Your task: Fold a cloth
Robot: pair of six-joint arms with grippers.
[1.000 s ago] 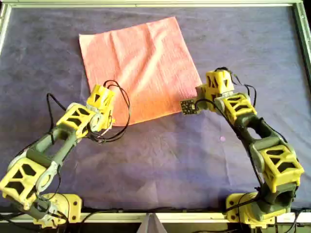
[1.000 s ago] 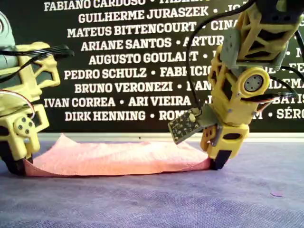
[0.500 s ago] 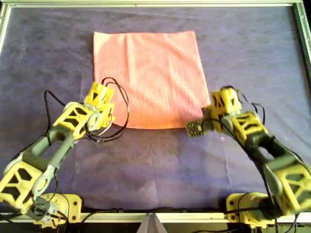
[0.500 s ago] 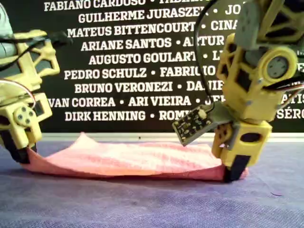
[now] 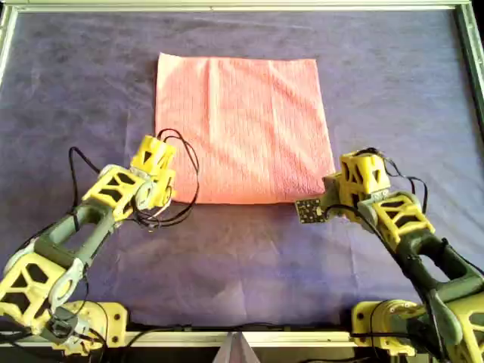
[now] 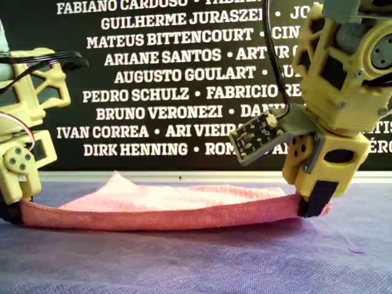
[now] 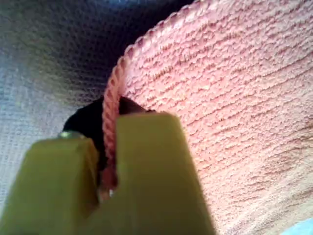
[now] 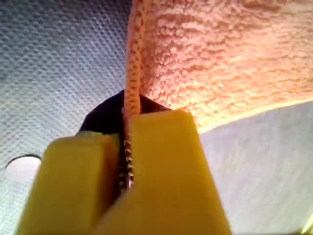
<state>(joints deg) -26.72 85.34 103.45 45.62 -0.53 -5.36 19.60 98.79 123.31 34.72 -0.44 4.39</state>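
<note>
The thin salmon-pink square cloth (image 5: pixel 242 128) is a soft matt textile with a fine ribbed, nubbly weave and a corded hem that shows close up in both wrist views. The surface under it wears a dark purple-grey covering (image 5: pixel 249 257), a matt fabric with a small mesh-like grain. The left end effector (image 7: pixel 110 181) and the right end effector (image 8: pixel 126 186) look like yellow moulded plastic, smooth with a dull sheen. A pale metal-looking frame (image 5: pixel 242 5) edges the surface's far side.

Purple-grey table covering (image 5: pixel 249 257), metal frame (image 5: pixel 227 6), black name-printed banner (image 6: pixel 165 86)
</note>
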